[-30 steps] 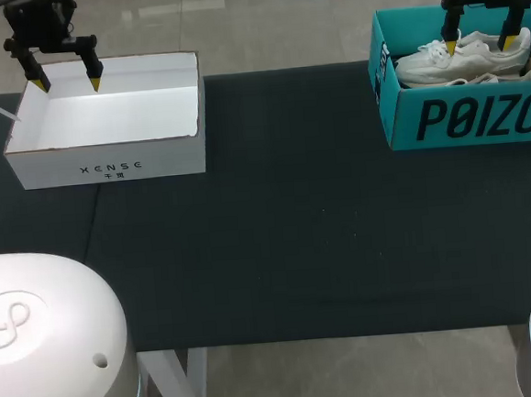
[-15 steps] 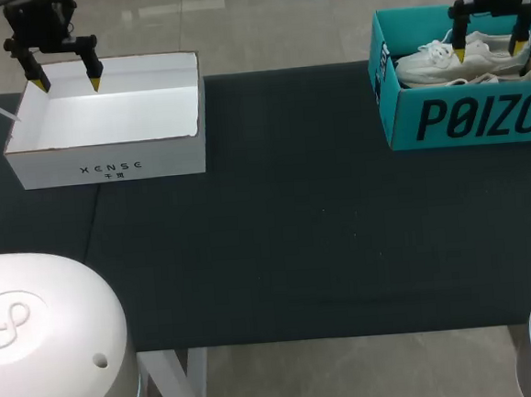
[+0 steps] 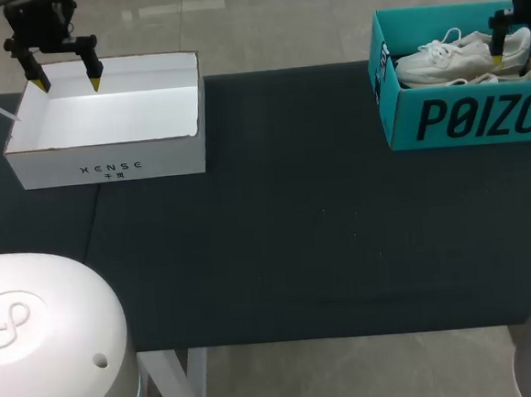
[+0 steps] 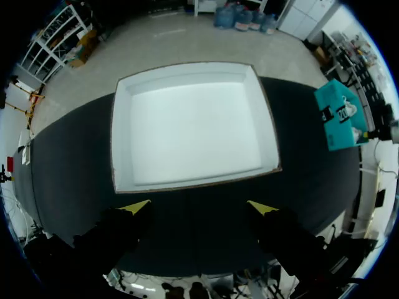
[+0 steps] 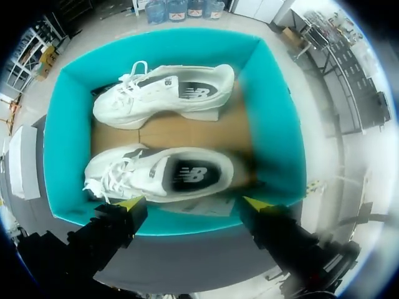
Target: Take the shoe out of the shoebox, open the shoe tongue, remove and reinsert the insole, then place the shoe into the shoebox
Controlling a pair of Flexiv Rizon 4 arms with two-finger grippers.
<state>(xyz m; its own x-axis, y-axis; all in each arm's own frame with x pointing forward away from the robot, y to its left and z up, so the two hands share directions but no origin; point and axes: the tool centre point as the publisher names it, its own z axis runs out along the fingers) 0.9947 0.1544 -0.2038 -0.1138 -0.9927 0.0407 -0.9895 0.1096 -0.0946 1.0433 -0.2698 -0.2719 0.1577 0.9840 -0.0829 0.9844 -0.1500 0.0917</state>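
Right hand [image 5: 194, 204] released, fingers spread, gripping nothing. Over the last second it slid sideways above the shoebox [image 5: 62, 143], toward the shoes' heel end. Both shoes are in the box, the nearer shoe [image 5: 162, 174] just ahead of the fingers. Judgement: lining up the first pick. Head view cuts off one finger; height above the shoe unclear.

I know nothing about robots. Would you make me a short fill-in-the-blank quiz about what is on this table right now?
The teal shoebox holds ____ white shoes.
The box nearest the left end effector is coloured ____.
The right end effector grips nothing; its fingers stand ____.
Missing words: two; white; open.
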